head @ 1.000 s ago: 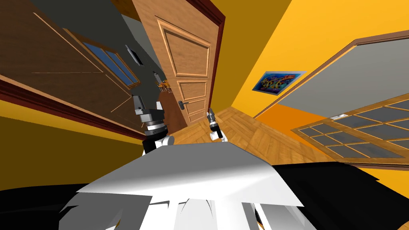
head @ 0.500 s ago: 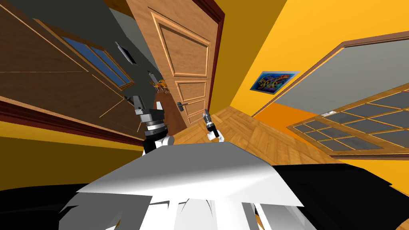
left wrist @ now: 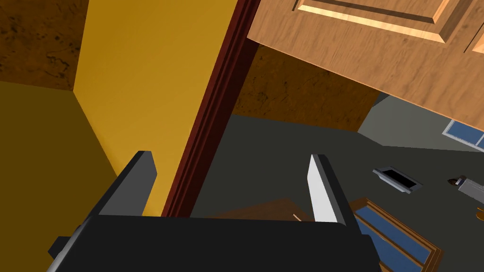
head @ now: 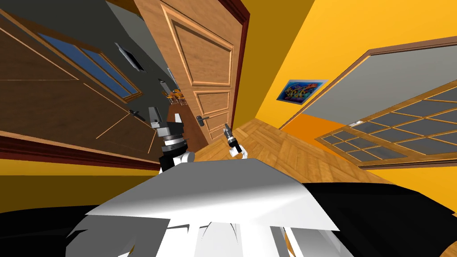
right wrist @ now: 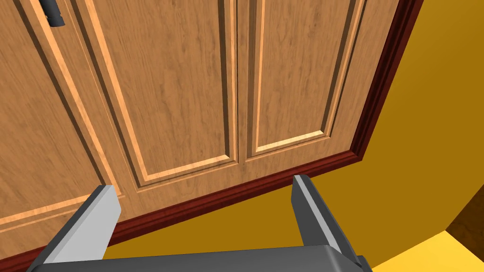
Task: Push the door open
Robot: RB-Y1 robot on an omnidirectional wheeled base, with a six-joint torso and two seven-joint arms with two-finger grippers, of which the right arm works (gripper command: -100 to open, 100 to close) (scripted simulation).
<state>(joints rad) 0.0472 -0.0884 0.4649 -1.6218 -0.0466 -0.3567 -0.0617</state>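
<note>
The panelled wooden door (head: 205, 67) stands ajar in its dark red frame (head: 243, 58), with a grey room showing past its free edge. Its dark lever handle (head: 201, 119) sits low on that edge. My right gripper (head: 226, 128) is open, just right of the handle and close to the door. In the right wrist view the gripper (right wrist: 203, 208) faces the door's upper panels (right wrist: 179, 94), and the handle (right wrist: 52, 12) lies off to one side. My left gripper (head: 165, 117) is raised and open in the gap; its wrist view (left wrist: 231, 184) looks past the frame (left wrist: 222, 108) and the door's edge (left wrist: 378, 61).
Yellow walls flank the doorway. A dark brown panelled surface (head: 53, 102) runs along my left. On the right are a framed picture (head: 298, 89) and a glazed wooden door (head: 392, 134). Wood flooring (head: 285, 151) stretches right of the door.
The whole head view has shifted, so I have moved closer to the doorway. More of the grey room shows past the door's edge. My right gripper has moved left, nearer the handle.
</note>
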